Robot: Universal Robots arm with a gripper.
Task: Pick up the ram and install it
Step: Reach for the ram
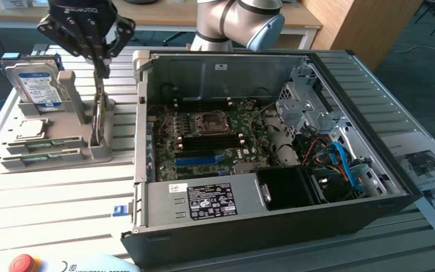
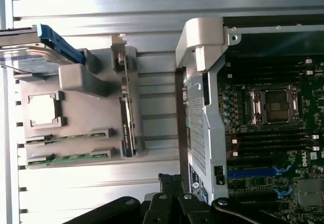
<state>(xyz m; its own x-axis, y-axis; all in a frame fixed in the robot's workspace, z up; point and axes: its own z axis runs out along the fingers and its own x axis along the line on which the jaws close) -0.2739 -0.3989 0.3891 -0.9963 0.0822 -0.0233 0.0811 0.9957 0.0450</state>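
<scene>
Hanging closed on nothing, the fingers [image 1: 102, 56] taper to a point just above the far end of the upright expansion card, apart from it as far as can be told. The card stands on its long edge in a slot of the grey holder [image 1: 74, 133], at the exterior view's left, beside the open computer case [image 1: 399, 187]. The pick-up therefore looks not yet made, and the whole installation is left. Inside the case, the motherboard [image 1: 217, 136] lies exposed, and its long blue slot [image 1: 202, 160] holds no stick. The holder also carries a blue-labelled hard drive [image 1: 36, 85] at its far end and the ram, two green sticks [image 1: 40, 152] standing on their long edges in slots at its near end. Holder and case rest on a bench [image 1: 51, 192] of ribbed aluminium slats. Printed sheets [image 1: 429, 170] lie at its right edge and a red button [image 1: 22, 263] sits at its near left corner. Beyond the bench are a wooden desk [image 1: 165, 17] and dark carpet.
</scene>
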